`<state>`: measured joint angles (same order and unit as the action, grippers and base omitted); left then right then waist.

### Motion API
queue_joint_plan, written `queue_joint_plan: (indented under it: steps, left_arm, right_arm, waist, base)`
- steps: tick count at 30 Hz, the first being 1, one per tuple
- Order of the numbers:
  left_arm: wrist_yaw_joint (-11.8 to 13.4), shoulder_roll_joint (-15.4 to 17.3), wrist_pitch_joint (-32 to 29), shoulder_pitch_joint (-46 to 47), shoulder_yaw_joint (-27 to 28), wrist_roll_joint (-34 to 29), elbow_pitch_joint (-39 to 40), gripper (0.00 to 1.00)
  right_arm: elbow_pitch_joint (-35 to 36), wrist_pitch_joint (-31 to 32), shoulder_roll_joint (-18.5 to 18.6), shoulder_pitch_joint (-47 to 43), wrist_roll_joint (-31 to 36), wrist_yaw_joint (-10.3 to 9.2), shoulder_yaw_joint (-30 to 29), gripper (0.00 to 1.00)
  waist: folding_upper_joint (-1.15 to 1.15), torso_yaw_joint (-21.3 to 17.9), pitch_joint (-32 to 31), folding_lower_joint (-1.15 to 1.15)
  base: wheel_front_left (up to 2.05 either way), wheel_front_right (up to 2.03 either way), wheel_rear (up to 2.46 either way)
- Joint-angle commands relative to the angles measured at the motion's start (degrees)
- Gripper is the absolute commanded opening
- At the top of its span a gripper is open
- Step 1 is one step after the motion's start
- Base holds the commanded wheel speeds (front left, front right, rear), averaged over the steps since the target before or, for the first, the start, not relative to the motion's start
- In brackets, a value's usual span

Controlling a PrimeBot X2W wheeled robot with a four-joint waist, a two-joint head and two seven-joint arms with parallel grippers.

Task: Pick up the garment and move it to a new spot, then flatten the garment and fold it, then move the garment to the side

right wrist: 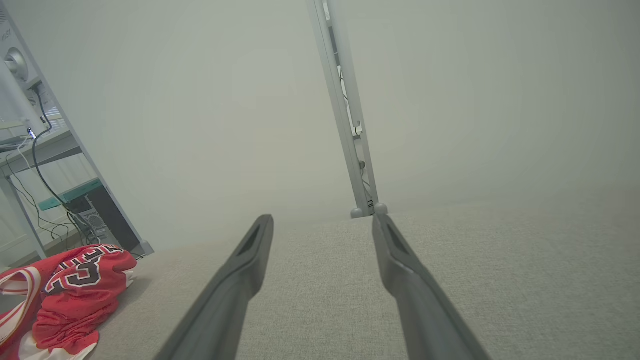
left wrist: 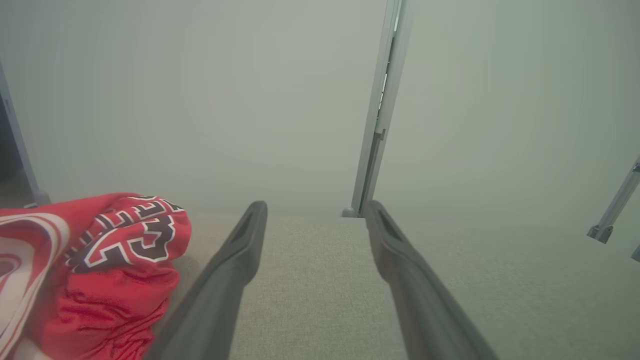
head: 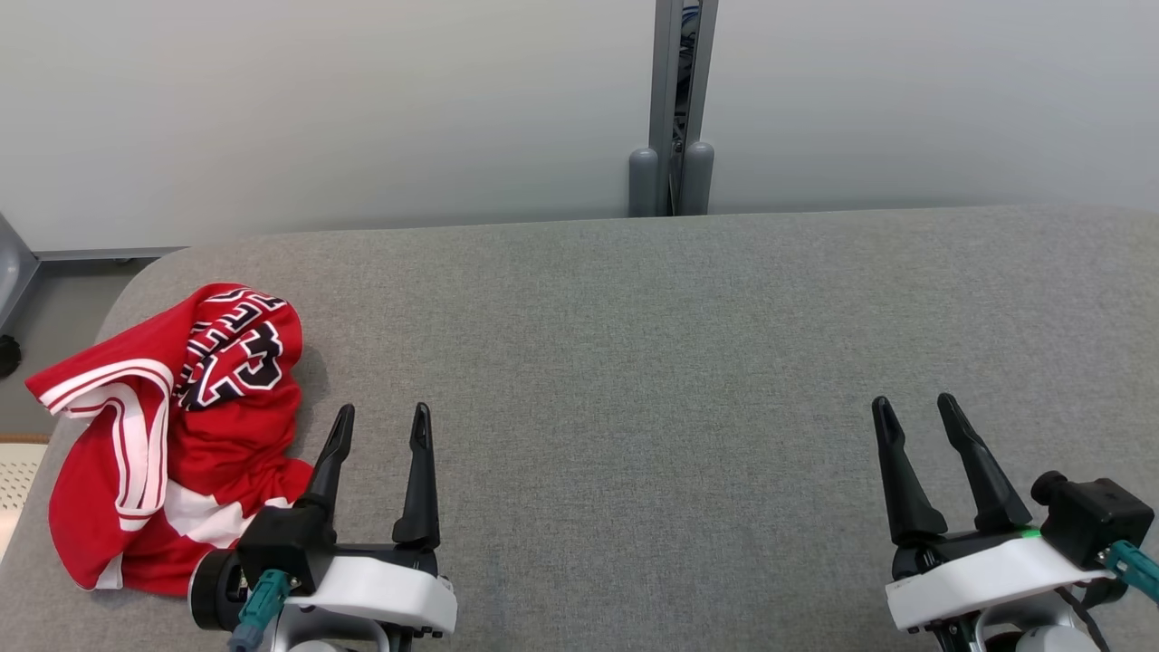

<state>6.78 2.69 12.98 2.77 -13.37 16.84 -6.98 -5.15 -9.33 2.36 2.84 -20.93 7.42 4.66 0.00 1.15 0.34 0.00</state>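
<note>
Red garment (head: 172, 435) lies crumpled at far left of the grey table (head: 634, 362), part of it over the left edge. Left gripper (head: 380, 426) sits just beside it, fingers spread, holding nothing; right gripper (head: 914, 412) well apart on the right, also spread w/ nothing in it. Risks, imo: a pinch on just the top fold lifts one layer & the rest drags or slides off the edge; mesh may snag on a fingertip.

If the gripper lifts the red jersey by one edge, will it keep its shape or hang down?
The red jersey lies crumpled in soft folds, so it would probably hang limp. Its thin cloth looks light. Pushed on the grey fabric surface, it may bunch rather than slide.
</note>
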Motion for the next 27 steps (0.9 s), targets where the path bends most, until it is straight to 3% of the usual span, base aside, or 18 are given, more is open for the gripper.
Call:
queue_joint_plan:
  steps: [1,27]
  left_arm:
    - [0.70,0.35,0.41,0.68,0.22,-1.76,0.73,1.00]
    - [2.31,0.33,1.89,-0.69,0.96,-11.91,-0.80,1.00]
  right_arm:
    - [-0.33,-0.75,0.53,-0.29,1.28,0.10,0.00,1.00]
    - [0.07,-5.23,0.73,0.19,11.37,0.11,2.93,1.00]
  waist:
    - [0.00,0.04,-0.01,0.00]
    - [0.00,0.58,0.69,0.00]
  base:
    - [0.00,0.00,0.00]
    - [0.00,0.00,0.00]
